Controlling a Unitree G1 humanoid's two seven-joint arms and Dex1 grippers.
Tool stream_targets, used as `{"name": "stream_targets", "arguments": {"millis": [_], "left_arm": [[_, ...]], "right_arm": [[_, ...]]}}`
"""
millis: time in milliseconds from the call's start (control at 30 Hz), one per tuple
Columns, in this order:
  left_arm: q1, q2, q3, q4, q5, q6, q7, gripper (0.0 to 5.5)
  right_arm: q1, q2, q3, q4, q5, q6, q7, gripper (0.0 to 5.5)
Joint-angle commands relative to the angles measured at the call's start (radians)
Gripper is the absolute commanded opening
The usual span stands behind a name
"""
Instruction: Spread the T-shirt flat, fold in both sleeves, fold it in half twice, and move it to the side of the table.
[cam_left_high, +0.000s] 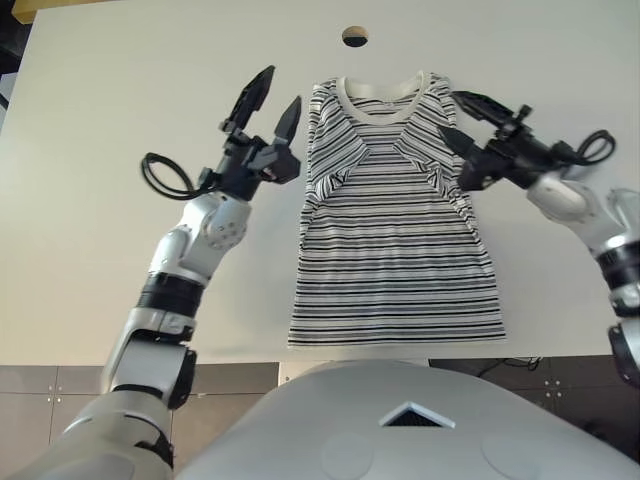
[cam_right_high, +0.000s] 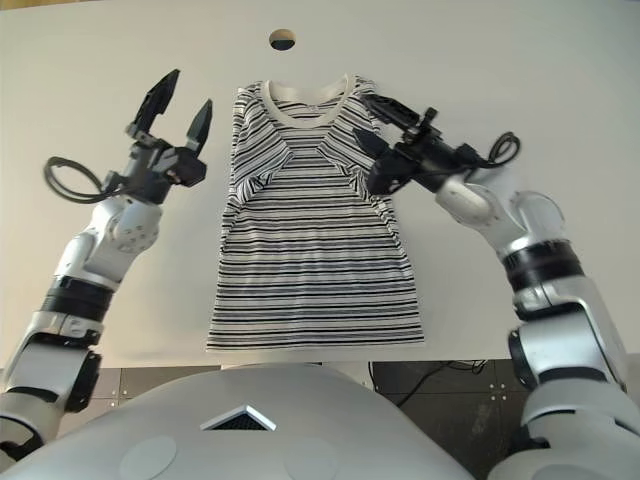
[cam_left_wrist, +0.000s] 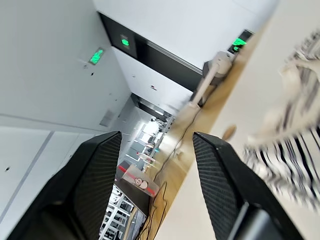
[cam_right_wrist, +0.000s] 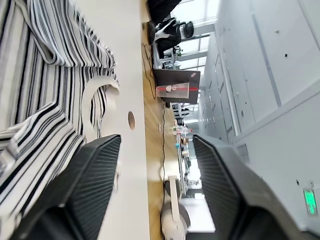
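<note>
**Lying flat with both sleeves tucked in**

The striped T-shirt (cam_left_high: 395, 240) is lying flat on the white table (cam_left_high: 120, 100), in the middle and right in front of the robot. Its collar (cam_left_high: 380, 92) is pointing away from the robot, and its bottom edge is sitting close to the near edge of the table. The left sleeve (cam_left_high: 335, 150) and the right sleeve (cam_left_high: 425, 150) are both lying folded in over the chest, so the 2 of them are making a pointy shape under the collar. A small round hole (cam_left_high: 354, 37) is showing in the table just past the collar.

The left gripper (cam_left_high: 281, 88) is hanging in the air just beside the shirt's left shoulder. Its 2 fingers are standing wide apart and are holding nothing.

The right gripper (cam_left_high: 452, 115) is sitting at the shirt's right shoulder, over the edge of the cloth. Its 2 fingers are spread apart too, with nothing between them. It is not clear if the lower finger is touching the cloth.
</note>
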Motion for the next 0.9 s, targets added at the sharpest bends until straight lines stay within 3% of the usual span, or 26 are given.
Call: {"name": "stream_targets", "arguments": {"millis": [33, 167, 300, 367, 433, 633, 900], "left_arm": [[0.234, 0.24, 0.06, -0.188, -0.039, -0.072, -0.187, 2.65], [0.473, 0.425, 0.133, -0.278, -0.064, -0.082, -0.339, 2.65], [0.592, 0.472, 0.123, -0.36, -0.122, -0.074, -0.471, 2.65], [0.632, 0.482, 0.102, -0.404, -0.145, -0.069, -0.542, 2.95], [0.654, 0.502, 0.083, -0.425, -0.15, -0.084, -0.601, 3.23], [0.641, 0.45, -0.046, -0.451, -0.197, -0.105, -0.717, 3.23], [0.606, 0.446, -0.126, -0.481, -0.256, -0.126, -0.812, 3.23]], "right_arm": [[0.364, -0.195, -0.226, -0.291, 0.21, 0.041, 0.125, 3.13], [0.759, -0.274, -0.422, -0.462, 0.183, 0.113, 0.259, 3.13], [0.958, -0.331, -0.478, -0.524, 0.114, 0.137, 0.425, 3.13], [1.004, -0.352, -0.483, -0.539, 0.086, 0.137, 0.493, 3.16], [1.025, -0.365, -0.477, -0.548, 0.072, 0.133, 0.547, 3.16], [0.907, -0.356, -0.339, -0.568, 0.051, 0.121, 0.658, 3.16], [0.863, -0.35, -0.249, -0.617, 0.107, 0.118, 0.74, 3.16]]}}
